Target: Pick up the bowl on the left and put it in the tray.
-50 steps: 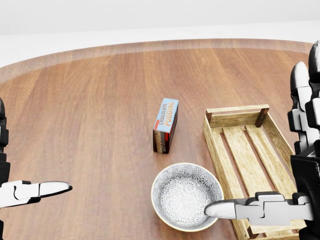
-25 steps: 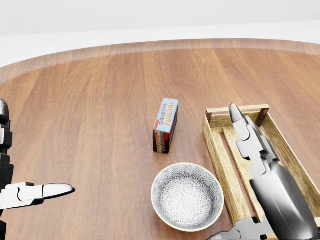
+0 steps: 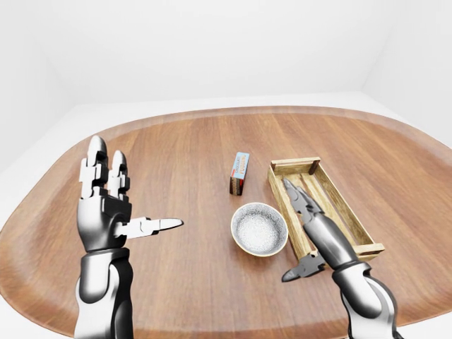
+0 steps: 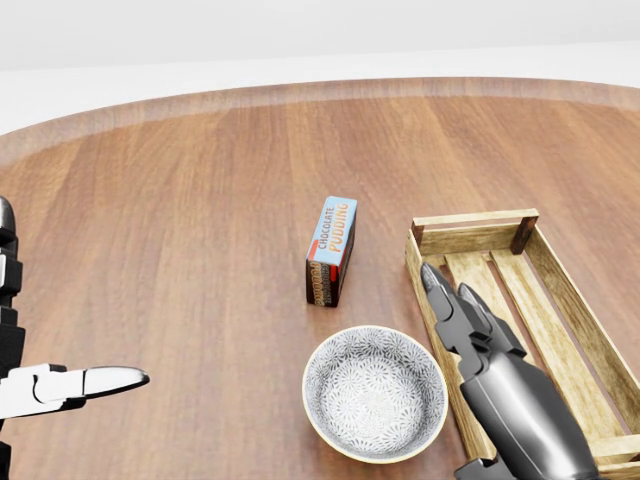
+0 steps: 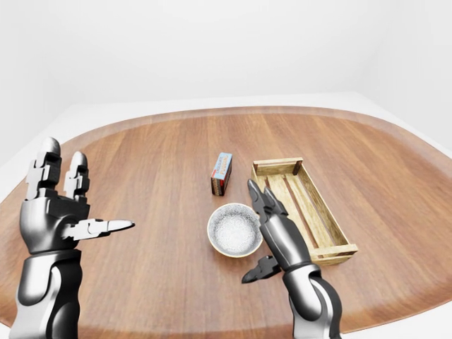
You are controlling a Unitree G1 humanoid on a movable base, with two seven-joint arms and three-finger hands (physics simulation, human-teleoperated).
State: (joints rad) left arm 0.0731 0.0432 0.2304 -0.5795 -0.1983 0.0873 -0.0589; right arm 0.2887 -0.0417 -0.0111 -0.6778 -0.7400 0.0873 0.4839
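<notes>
A grey patterned bowl [image 4: 375, 392] stands upright on the wooden table [image 4: 180, 220], just left of the slatted wooden tray [image 4: 475, 219]. In the left-eye view my right hand [image 3: 291, 230] is open beside the bowl's right rim. Its fingers [image 4: 448, 300] point up the picture over the tray's left wall, and its thumb is spread below. No finger closes round the bowl. My left hand [image 3: 134, 189] is raised open well to the left, fingers up and thumb pointing right, holding nothing.
A blue chocolate pudding box [image 4: 331, 250] stands on edge just above the bowl. The tray holds nothing. The round table's edge [image 3: 212, 113] curves across the top of the views, with white floor and walls beyond.
My right hand has turned from being raised upright with its thumb over the bowl's lower right rim to pointing up the picture, then dropped lower beside the bowl. The left hand has barely moved.
</notes>
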